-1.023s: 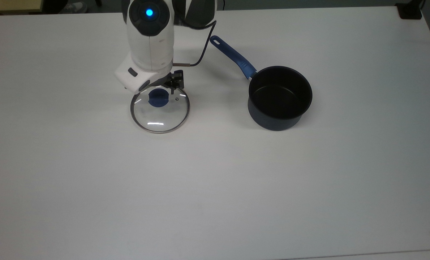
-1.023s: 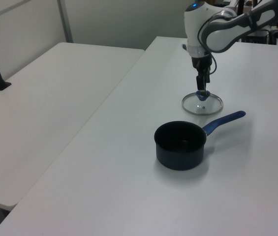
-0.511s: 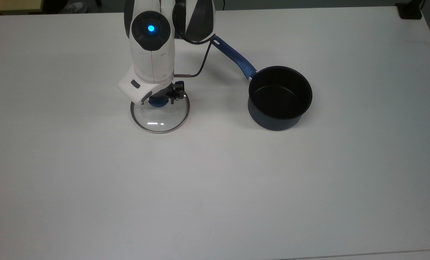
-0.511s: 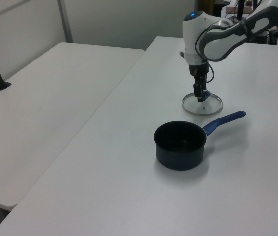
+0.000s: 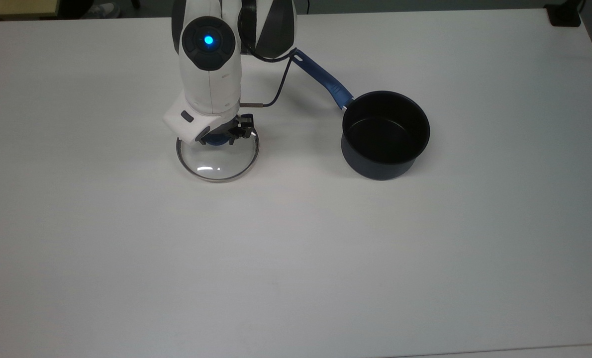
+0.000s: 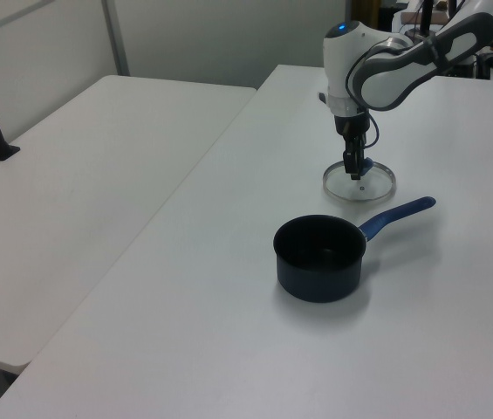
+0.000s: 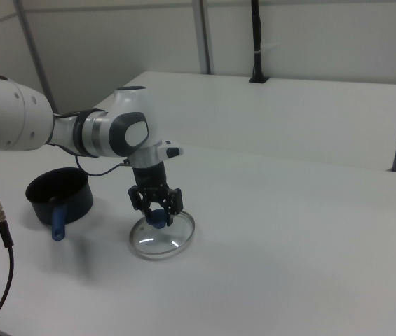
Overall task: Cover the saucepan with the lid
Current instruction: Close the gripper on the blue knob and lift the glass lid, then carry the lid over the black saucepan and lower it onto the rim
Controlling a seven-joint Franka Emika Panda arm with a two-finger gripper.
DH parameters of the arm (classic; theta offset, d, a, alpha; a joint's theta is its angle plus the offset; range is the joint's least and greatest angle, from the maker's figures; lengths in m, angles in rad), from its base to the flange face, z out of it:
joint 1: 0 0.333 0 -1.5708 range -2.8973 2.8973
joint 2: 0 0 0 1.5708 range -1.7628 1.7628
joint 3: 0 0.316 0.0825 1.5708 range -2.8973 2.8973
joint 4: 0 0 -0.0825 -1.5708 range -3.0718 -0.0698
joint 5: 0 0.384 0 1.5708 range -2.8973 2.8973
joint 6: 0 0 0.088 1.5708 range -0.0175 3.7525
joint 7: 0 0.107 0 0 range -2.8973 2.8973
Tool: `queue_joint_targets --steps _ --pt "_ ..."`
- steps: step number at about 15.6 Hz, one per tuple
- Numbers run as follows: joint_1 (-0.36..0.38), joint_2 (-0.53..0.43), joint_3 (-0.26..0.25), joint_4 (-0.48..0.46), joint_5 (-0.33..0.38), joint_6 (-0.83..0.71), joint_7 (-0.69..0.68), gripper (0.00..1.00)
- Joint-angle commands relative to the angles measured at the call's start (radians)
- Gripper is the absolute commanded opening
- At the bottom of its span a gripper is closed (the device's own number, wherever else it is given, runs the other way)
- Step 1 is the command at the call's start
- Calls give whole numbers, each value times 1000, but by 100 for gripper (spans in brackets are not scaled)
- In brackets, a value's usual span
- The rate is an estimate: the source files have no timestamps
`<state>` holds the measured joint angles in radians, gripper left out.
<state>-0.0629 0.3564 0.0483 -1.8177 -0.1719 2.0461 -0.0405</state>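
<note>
My pincer (image 7: pixel 157 210) grips the blue knob of the lid (image 7: pixel 161 238), fingers closed on it, near the table (image 5: pixel 296 248). I should lift it level, then centre it over the pan (image 5: pixel 385 133).

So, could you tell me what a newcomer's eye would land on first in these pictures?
Probably the white arm reaching down to the glass lid at the top view's upper left, its tool set around the blue knob. Next, the dark saucepan standing open to the top view's right, its blue handle angled toward the arm, on a bare white table.
</note>
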Motion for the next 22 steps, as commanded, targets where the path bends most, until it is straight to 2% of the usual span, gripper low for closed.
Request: queue_joint_targets --steps 1,4,7,11,14,22 --pt "20 -62 -4 18 43 -87 -1 46" --pt "40 -63 5 115 107 -197 33 46" --pt "136 -63 5 185 133 -254 114 46" --pt "300 -70 5 189 137 -236 243 46" --pt "383 -65 5 189 138 -195 319 47" --pt "486 -25 4 224 123 -139 435 50"
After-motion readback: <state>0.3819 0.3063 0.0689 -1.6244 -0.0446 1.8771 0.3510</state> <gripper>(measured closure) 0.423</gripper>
